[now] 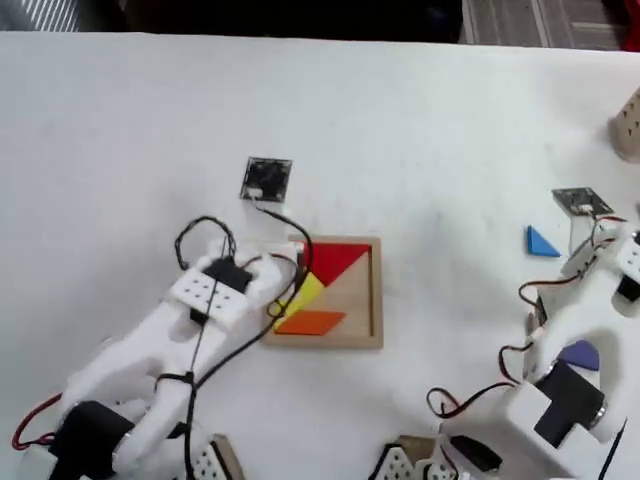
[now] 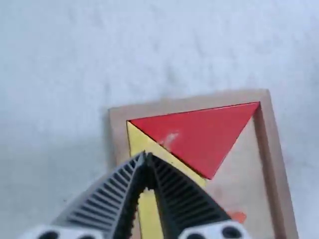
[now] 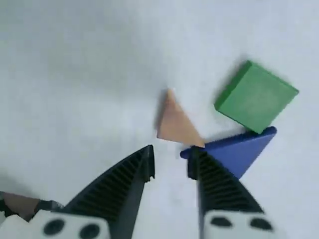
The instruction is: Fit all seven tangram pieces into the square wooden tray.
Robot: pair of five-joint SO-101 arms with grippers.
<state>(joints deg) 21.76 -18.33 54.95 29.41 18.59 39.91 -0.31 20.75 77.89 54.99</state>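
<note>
- Left gripper (image 2: 146,159), fingertips closed together with nothing between them, poised directly over the yellow triangle (image 2: 135,139) inside the square wooden tray (image 2: 271,134).
- Just ahead of those tips, the large red triangle (image 2: 199,134), lying edge to edge with the yellow one; off to one side and farther back, a sliver of the orange parallelogram (image 2: 238,217).
- Right gripper (image 3: 172,154), jaws spread apart and empty, low over the table well away from the tray.
- Straight ahead of its gap, a peach triangle (image 3: 177,124); against one fingertip, a blue triangle (image 3: 239,149); beyond that and touching it, a green square (image 3: 256,97).
- Close beside the right arm in the high view, a purple piece (image 1: 580,355).
- By this count, three pieces in the tray and four out on the table.
- Likely step in hand: picking up a loose piece from the table with the right gripper. Best done with the jaws kept open on the way down, then closing slowly around the piece, without pushing its neighbours along.
</note>
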